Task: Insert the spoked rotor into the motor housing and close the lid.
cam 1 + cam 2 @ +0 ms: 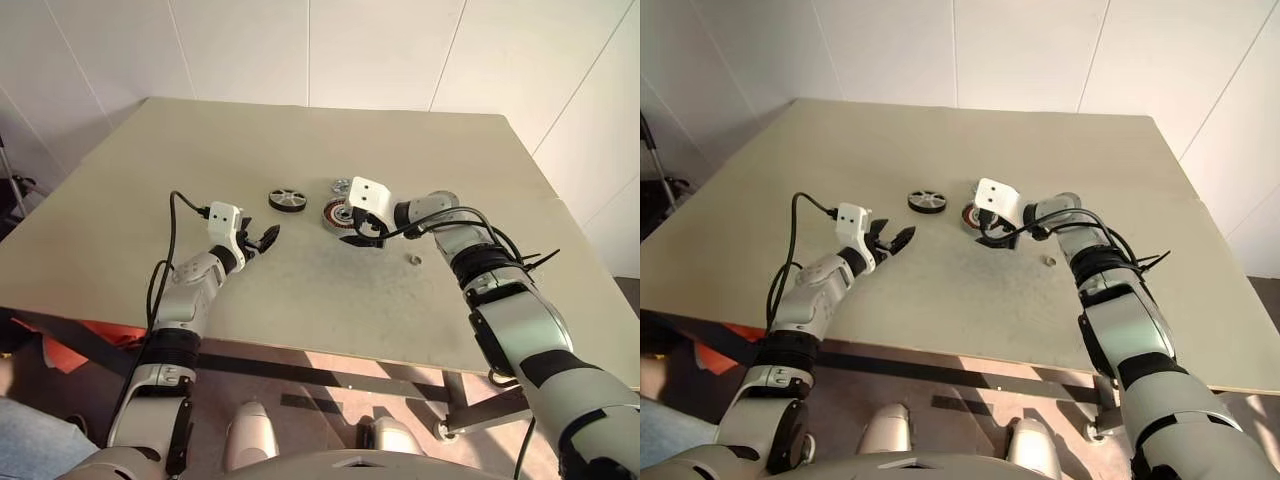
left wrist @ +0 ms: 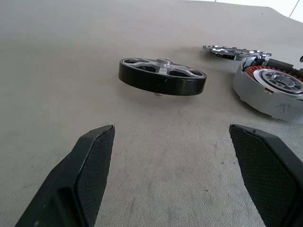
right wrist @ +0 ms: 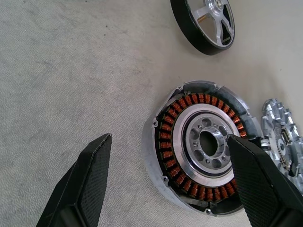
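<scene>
White panelled walls behind; one broad beige counter, matt and lightly scuffed. Two grippers over its near half: left gripper low near the middle, jaws spread wide, holding nothing; right gripper tilted down just above the motor housing, jaws wide apart, empty. One motor housing at mid-counter, copper windings ringing a silver centre, uncovered. One spoked rotor flat just left of the housing, apart from it. One lid just beyond the housing, far side. One small metal ring alone to the right.
</scene>
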`<state>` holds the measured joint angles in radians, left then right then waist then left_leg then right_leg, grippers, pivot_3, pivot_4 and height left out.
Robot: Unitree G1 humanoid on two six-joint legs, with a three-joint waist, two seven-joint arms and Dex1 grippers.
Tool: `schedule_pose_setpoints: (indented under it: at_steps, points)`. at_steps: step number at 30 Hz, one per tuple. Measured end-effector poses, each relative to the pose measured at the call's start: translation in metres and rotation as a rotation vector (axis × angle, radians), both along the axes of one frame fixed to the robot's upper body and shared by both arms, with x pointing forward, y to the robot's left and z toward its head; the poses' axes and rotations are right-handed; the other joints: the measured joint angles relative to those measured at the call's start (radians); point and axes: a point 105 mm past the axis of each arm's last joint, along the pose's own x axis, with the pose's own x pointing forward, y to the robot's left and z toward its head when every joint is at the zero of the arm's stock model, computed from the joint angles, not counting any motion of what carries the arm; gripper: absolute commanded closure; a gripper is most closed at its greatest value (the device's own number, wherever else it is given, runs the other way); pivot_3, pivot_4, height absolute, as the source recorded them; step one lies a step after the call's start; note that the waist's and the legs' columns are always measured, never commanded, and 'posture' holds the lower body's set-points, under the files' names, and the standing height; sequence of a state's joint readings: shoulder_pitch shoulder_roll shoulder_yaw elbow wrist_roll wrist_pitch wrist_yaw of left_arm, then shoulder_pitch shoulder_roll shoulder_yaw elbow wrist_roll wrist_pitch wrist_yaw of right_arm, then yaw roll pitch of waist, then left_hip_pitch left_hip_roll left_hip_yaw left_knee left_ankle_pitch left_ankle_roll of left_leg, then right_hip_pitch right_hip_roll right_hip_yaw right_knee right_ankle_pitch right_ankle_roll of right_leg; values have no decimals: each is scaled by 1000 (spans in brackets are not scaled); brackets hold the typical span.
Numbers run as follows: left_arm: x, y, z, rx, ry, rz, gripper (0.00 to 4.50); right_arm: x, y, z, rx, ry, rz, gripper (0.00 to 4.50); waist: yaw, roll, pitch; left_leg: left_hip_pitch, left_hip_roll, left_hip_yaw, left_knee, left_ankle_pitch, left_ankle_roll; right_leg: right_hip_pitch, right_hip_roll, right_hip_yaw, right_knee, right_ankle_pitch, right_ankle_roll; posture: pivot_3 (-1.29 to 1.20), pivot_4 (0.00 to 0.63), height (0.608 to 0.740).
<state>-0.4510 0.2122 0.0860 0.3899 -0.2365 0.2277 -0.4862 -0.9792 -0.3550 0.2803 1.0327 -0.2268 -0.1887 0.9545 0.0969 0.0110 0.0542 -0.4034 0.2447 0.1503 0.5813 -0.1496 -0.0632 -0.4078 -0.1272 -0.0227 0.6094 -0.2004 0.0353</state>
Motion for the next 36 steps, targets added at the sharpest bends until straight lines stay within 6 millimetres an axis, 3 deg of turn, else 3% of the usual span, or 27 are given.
schedule_pose_setpoints:
  at_steps: [14, 26, 29, 32, 36]
  points:
    - [-4, -1, -3, -4, 8, 7, 426, 7, -3, -7, -31, 54, -58, 147, -1, 0, 0, 0, 1, 0, 0, 0, 0, 0, 1, 0, 0, 0, 0, 0, 0, 740]
    - [-5, -2, -2, -5, 8, 8, 426, 5, 14, -10, -18, 104, -43, 147, -2, 0, 0, 1, 1, 0, 0, 0, 0, 0, 1, 0, 1, 0, 0, 0, 0, 740]
    - [-5, -2, -2, -3, 6, 9, 388, 7, 14, -10, -11, 108, -69, 750, -2, 0, 0, 1, 1, 0, 0, 0, 0, 0, 1, 0, 1, 0, 0, 0, 0, 740]
    - [-5, -1, -2, -1, 7, 13, 388, 10, 12, -7, 1, 103, -95, 1731, -2, 0, 0, 1, 1, 0, 0, 0, 0, 0, 1, 0, 1, 0, 0, 0, 0, 740]
    - [-5, 0, -2, 2, 9, 15, 388, 11, 12, -6, 0, 100, -102, 1731, -2, 0, 0, 1, 2, 0, 0, 0, 0, 0, 1, 0, 1, 0, -1, 0, 0, 740]
